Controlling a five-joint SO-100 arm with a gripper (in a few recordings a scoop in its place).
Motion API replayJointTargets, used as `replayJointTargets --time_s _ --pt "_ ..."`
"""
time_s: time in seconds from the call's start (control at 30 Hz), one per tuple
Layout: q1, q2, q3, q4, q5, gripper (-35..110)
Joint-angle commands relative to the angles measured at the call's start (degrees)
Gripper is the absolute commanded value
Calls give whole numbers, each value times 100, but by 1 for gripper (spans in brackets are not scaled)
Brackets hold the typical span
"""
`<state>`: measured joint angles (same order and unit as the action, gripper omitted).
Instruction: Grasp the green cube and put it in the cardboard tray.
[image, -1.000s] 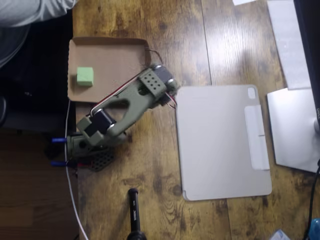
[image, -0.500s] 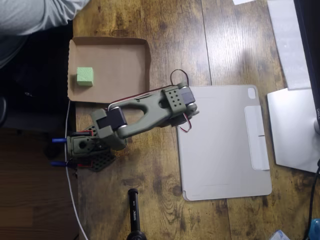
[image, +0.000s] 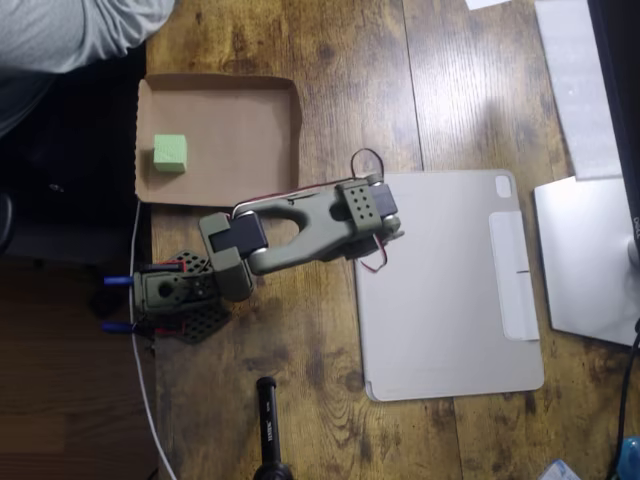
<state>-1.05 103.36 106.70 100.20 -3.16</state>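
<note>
The green cube (image: 169, 153), a small pale matte block, sits inside the cardboard tray (image: 250, 130) near its left rim. The gripper (image: 385, 232) is just below the tray's lower right corner, over bare wood; I cannot tell whether its fingers are spread or pressed together.

Overhead view: gripper (image: 385, 232) fingers hidden beneath the arm, jaw state unreadable; grey sleeve (image: 70, 30) cut off at top-left edge; black handle (image: 268, 430) cropped at bottom edge
</note>
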Motion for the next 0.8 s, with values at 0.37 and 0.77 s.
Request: replayJointTargets --time_s 0.37,0.77 --pt "229 62 26 -9 -44 0" --pt "281 369 483 -791 448 0"
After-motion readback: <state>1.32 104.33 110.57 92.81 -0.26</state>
